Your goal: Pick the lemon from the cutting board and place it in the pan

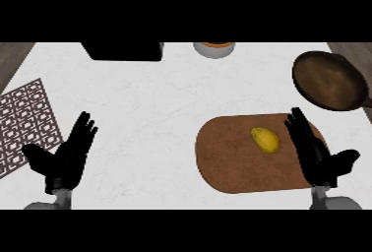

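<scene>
White, faintly veined counter [160, 113] fills nearly all we see, with strips of brown-grey surface showing past its far corners. Nearest to us, at lower left, our left hand [65, 157] rests open over the bare top, fingers straight and thumb spread, holding nothing. At lower right our right hand [320, 160] is likewise open, its straight fingers lying over the right edge of a rounded brown cutting board [232, 167]. On that board lies the lemon [266, 140], just left of the right hand's fingers and not touched by them. Further left, a lattice-patterned mat [25, 118] sits at the counter's edge. Beyond the board, near the right edge, the dark round pan [328, 81] lies apart from it. Along the far edge we see a black block [123, 51] and a small grey bowl [213, 50] with orange inside.
</scene>
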{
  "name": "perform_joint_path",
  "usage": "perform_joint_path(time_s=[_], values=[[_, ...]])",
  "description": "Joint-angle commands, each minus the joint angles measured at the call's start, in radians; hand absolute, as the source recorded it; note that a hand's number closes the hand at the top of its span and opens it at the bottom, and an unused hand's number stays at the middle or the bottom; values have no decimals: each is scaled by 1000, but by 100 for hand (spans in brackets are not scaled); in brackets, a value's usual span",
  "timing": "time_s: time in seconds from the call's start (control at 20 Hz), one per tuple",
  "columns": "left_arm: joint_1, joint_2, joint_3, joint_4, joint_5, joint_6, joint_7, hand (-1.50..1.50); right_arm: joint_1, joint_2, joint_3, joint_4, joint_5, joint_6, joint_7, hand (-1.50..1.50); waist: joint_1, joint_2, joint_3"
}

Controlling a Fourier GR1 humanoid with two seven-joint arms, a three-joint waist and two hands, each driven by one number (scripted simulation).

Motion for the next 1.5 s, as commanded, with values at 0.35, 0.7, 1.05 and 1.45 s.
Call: perform_joint_path(time_s=[0.35,0.7,1.05,1.45], values=[[-158,121,-127,-61,-156,-106,20,0,-358,-435,219,102,430,210,110,150,80,19,5],[-226,122,-117,-64,-196,-129,116,0,-475,-188,118,633,407,180,-246,-150,13,18,24],[-177,105,-142,-121,-215,-112,129,0,-605,-352,305,532,610,356,-37,-150,17,10,22],[-194,112,-113,-99,-193,-147,141,0,-827,-314,464,526,700,742,228,-150,18,11,19]])
